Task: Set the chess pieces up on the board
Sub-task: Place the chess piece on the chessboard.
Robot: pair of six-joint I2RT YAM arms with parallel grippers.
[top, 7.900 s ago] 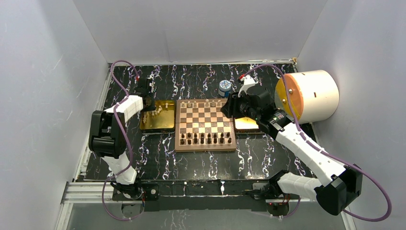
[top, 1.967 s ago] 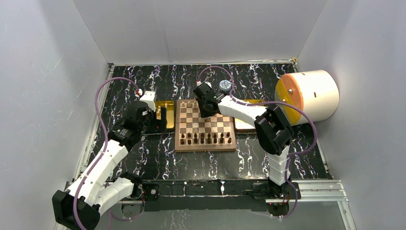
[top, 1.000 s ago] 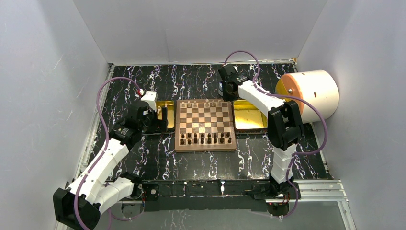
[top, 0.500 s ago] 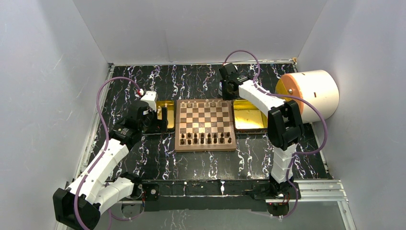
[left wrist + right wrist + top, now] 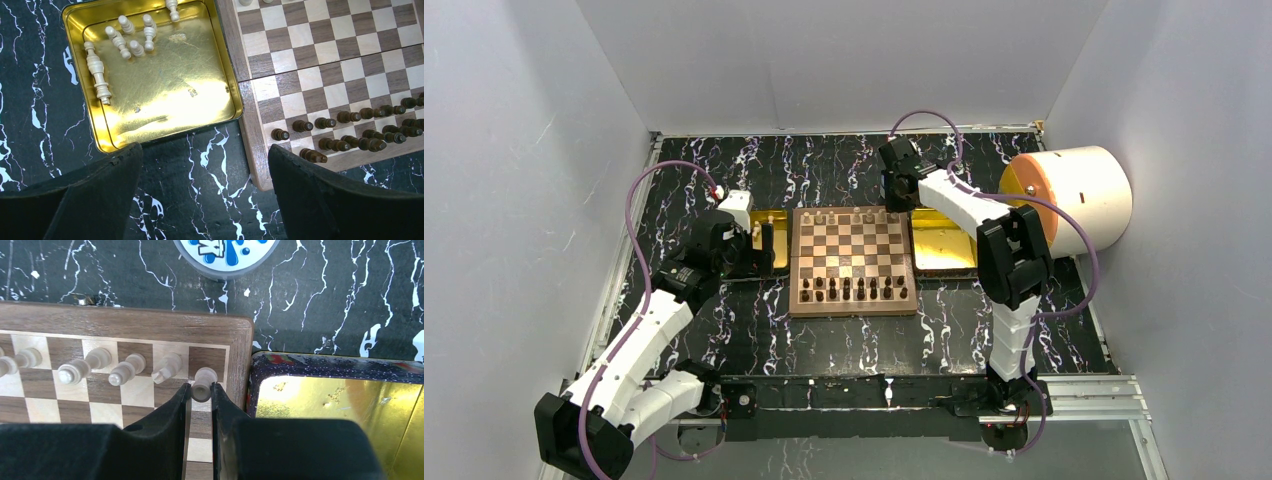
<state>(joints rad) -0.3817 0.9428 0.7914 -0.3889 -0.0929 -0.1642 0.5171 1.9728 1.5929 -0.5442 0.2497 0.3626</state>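
Looking down from the right wrist, the right gripper (image 5: 201,390) is pinched almost closed on one cream piece (image 5: 204,379). It's holding it upright over the dark square at the far right corner of the board (image 5: 125,327), but I can't tell if the base is actually touching the wood. More cream pieces (image 5: 125,371) stand in that same far row, just to its left. A blue-and-white jar (image 5: 227,252) sits just past the board's far edge, and the right gold tray (image 5: 325,400) is right beside the board. Over on the other side, the left gripper (image 5: 205,170) is spread wide with nothing in it, hovering above the marble table (image 5: 200,210) between the near corner of the left gold tray (image 5: 165,90) and the board's near left corner. A handful of loose cream pieces (image 5: 97,72) lie at that tray's far end, and the dark pieces (image 5: 345,117) fill the board's near rows.
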